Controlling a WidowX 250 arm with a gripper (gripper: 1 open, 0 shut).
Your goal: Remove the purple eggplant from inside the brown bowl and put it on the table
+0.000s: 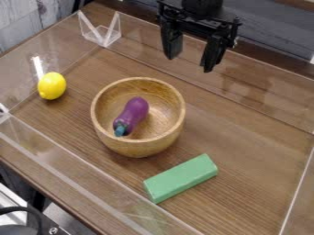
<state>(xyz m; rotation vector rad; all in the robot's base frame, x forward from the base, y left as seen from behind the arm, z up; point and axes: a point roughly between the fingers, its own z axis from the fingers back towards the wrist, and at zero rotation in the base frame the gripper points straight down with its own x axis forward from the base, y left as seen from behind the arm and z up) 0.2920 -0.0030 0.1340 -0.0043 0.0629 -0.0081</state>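
the claw [194, 58] hangs open beyond the brown bowl [97, 108], while the purple eggplant [131, 117] lies inside, close to the wall. a descent slightly off could catch the thick rim, tipping the bowl or letting the glossy toy slip.

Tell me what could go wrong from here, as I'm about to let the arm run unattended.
The purple eggplant lies inside the brown bowl near its wall, so the open fingers might knock the rim on the way down. It looks smooth and glossy, so it could slip out of a loose grip. When it is set down, it might bump the green block beside the bowl if lowered on that side.
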